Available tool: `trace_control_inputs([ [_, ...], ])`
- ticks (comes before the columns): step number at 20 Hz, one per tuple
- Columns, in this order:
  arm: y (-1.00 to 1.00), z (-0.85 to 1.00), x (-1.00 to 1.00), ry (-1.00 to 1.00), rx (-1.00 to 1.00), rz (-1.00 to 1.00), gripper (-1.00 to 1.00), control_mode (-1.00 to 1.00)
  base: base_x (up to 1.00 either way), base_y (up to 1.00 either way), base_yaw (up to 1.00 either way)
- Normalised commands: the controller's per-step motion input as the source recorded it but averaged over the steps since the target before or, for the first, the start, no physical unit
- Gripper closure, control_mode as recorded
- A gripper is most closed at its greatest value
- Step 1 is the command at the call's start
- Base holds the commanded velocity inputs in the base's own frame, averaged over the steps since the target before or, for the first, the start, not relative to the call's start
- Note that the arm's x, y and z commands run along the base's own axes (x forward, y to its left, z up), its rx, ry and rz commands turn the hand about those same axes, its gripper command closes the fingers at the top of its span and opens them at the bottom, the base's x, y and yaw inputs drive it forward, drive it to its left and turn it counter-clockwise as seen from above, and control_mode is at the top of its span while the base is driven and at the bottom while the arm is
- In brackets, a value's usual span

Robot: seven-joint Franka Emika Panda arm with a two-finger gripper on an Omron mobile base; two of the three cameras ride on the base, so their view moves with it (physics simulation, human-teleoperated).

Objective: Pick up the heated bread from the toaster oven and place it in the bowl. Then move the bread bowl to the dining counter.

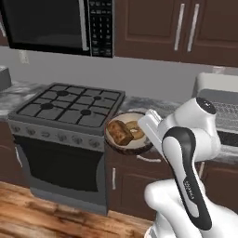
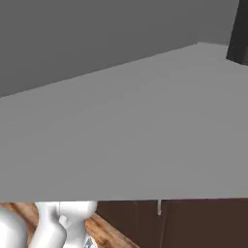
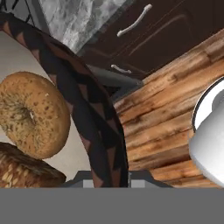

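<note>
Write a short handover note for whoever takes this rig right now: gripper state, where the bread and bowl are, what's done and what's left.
Gripper: shut on the bowl rim, holding it off the counter beside the stove.
Heated bread: in the bowl, next to a ring-shaped pastry.
Toaster oven: at the right on the counter.
Done: bread is in the bowl, bowl gripped and lifted.
Left: carry the bowl to the dining counter and set it down level.
</note>
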Motion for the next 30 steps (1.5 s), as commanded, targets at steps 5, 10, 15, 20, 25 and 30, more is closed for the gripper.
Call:
trace_control_inputs([
  [5,0.0,0.0,0.0,0.0,0.0,0.0,1.0,1.0,0.0,0.0,1.0],
  [10,0.0,0.0,0.0,0.0,0.0,0.0,1.0,1.0,0.0,0.01,1.0],
  [15,0.0,0.0,0.0,0.0,0.0,0.0,1.0,1.0,0.15,0.16,0.89],
  [20,0.0,0.0,0.0,0.0,0.0,0.0,1.0,1.0,0.4,0.3,0.79],
  [25,0.0,0.0,0.0,0.0,0.0,0.0,1.0,1.0,0.53,0.37,0.73],
  [30,0.0,0.0,0.0,0.0,0.0,0.0,1.0,1.0,0.82,0.45,0.61],
])
